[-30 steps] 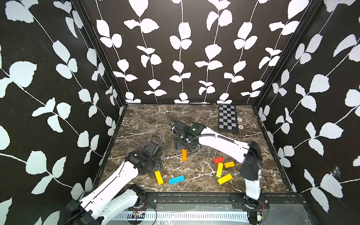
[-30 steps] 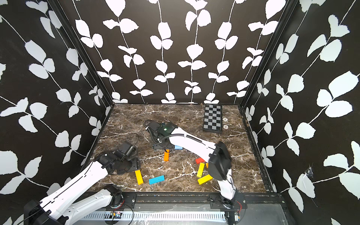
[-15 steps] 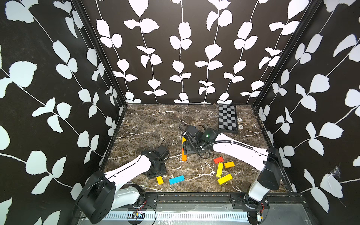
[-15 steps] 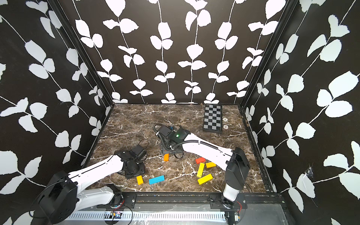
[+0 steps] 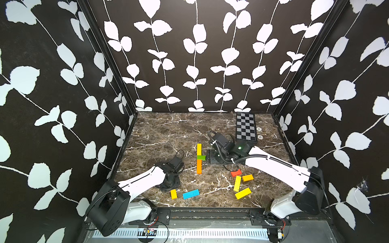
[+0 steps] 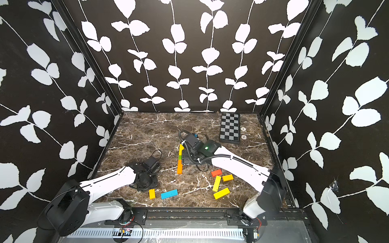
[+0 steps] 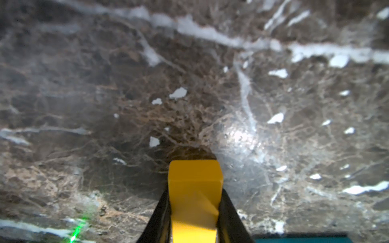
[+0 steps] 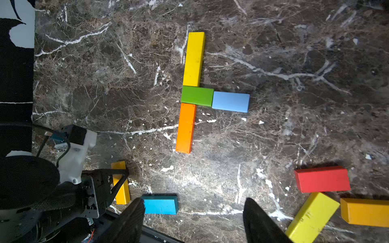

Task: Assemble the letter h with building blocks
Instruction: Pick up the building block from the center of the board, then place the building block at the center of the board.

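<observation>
A long yellow block (image 8: 194,59), a green block (image 8: 197,95) and a long orange block (image 8: 185,128) lie end to end, and a light blue block (image 8: 231,101) butts the green one's side. In a top view this column (image 5: 199,160) sits mid-table. My right gripper (image 8: 193,210) hovers open above the marble floor, empty, just right of the column in a top view (image 5: 210,158). My left gripper (image 7: 194,193) is shut on a long yellow block (image 5: 173,194) lying near the front edge, beside a blue block (image 5: 190,194).
Loose blocks lie at the front right: a red one (image 5: 236,173), an orange one (image 5: 247,177) and two yellow ones (image 5: 237,183) (image 5: 243,193). A black-and-grey chequered board (image 5: 245,128) lies at the back right. Patterned walls close in three sides.
My left gripper came down over the long yellow block and shut on it. My right arm drew back to the right, uncovering the yellow and green blocks of the column.
</observation>
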